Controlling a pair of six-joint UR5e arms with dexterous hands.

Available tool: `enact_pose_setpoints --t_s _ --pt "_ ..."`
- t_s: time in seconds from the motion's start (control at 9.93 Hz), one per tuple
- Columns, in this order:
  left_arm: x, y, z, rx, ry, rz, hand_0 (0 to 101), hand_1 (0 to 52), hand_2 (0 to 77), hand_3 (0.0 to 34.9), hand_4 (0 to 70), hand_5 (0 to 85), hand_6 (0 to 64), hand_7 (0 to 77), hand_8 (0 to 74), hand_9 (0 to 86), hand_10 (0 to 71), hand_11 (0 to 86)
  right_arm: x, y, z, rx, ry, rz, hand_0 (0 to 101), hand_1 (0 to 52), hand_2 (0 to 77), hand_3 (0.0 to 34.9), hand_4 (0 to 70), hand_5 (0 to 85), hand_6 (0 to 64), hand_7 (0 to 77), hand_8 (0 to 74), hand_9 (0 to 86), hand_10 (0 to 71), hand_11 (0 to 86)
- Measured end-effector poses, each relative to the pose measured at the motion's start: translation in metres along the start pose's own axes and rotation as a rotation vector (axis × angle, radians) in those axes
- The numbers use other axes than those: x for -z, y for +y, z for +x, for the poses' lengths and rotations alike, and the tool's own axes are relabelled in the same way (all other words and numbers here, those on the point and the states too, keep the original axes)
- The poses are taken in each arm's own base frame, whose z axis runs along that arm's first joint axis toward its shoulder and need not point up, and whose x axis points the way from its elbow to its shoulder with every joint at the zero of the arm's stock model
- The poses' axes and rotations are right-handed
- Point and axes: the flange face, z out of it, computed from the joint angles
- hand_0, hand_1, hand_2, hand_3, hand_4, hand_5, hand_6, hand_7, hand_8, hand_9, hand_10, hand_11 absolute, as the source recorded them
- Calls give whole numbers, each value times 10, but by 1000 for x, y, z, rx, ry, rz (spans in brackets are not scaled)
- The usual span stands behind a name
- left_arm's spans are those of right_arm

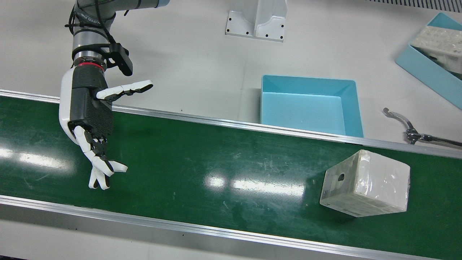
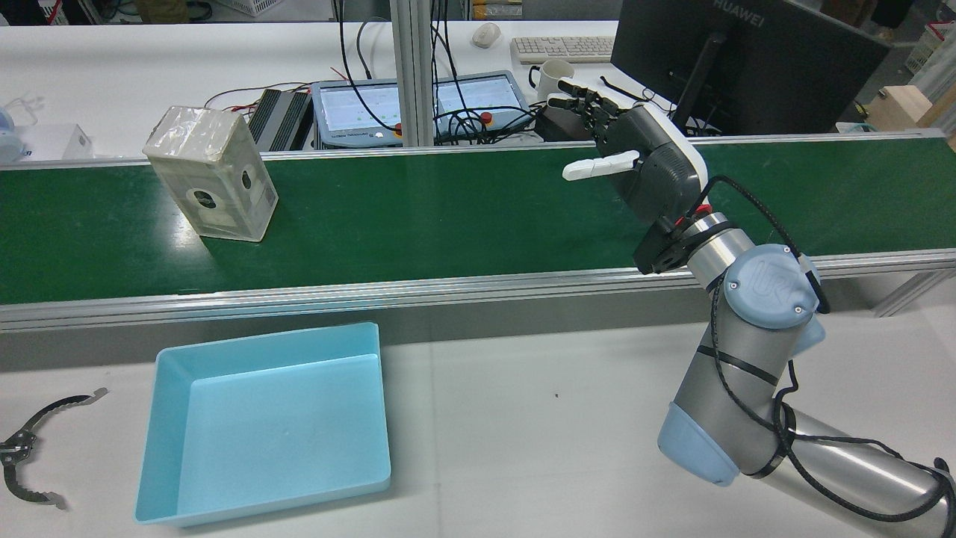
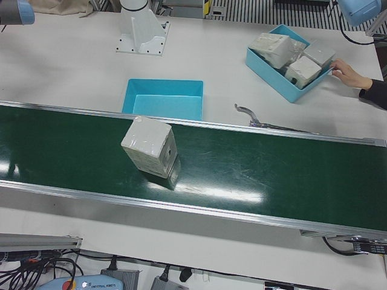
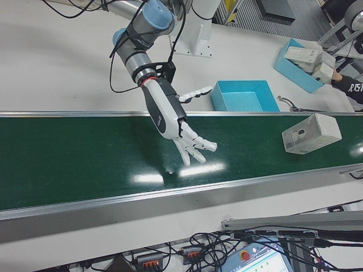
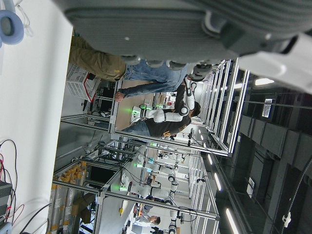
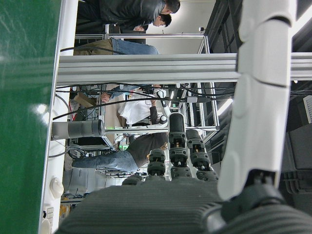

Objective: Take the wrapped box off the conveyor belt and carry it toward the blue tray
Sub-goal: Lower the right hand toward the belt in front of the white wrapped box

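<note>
The wrapped box (image 1: 365, 188) sits on the green conveyor belt (image 1: 202, 159), alone, w/ nothing touching it. It's pale, in shiny clear wrap, turned a bit so its sides don't line up w/ the belt edges, and one side shows a round hole. The blue tray (image 1: 311, 105) lies on the white worktop (image 1: 195, 61) just past the belt's far rail, near the box, and it has nothing in it. The right hand (image 1: 94, 124) hangs over the belt well apart from the box, at the other end of the front view. Its fingers (image 1: 100, 177) are spread wide and hold nothing; the thumb sticks out to the side. The left hand only shows in its own camera, right up close, but it's wide open. It isn't near the box in any other view. I think the job has only just begun: the box isn't picked up yet. To do this step well, the right hand should prob. go along the belt to the box, keep the fingers wide, and come down so the thumb is on one flat side and the other fingers on the opposite side. The wrap looks slippery, so squeeze the flat sides, not a corner, then lift straight up. Farther off there's a 2nd blue tray (image 1: 431, 61) w/ more boxes, and a metal tool (image 1: 411, 131) on the worktop beside the belt.
</note>
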Motion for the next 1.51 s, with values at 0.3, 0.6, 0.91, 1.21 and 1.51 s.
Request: enact_pose_setpoints --t_s 0.3,0.6,0.91,1.21,1.51 --pt "0 0 0 0 0 0 0 0 11 0 5 11 5 5 5 0 0 5 -7 4 10 -1 9 -3 469 109 49 0 158 125 114 256 82 109 0 16" --pt "0 0 0 0 0 0 0 0 5 0 0 11 5 5 5 5 0 5 -14 12 15 -3 11 -11 469 98 27 0 169 136 120 278 33 114 0 16" --pt "0 0 0 0 0 0 0 0 5 0 0 11 5 5 5 0 5 5 -15 13 15 -2 12 -10 464 76 16 0 164 136 120 278 71 104 0 16" --pt "0 0 0 0 0 0 0 0 11 0 5 11 5 5 5 5 0 0 -15 13 15 -1 12 -8 458 60 16 0 169 136 98 278 71 104 0 11" --pt "0 0 0 0 0 0 0 0 11 0 5 11 5 5 5 0 0 5 -14 13 14 -2 10 -9 458 65 16 0 158 142 104 278 71 104 0 16"
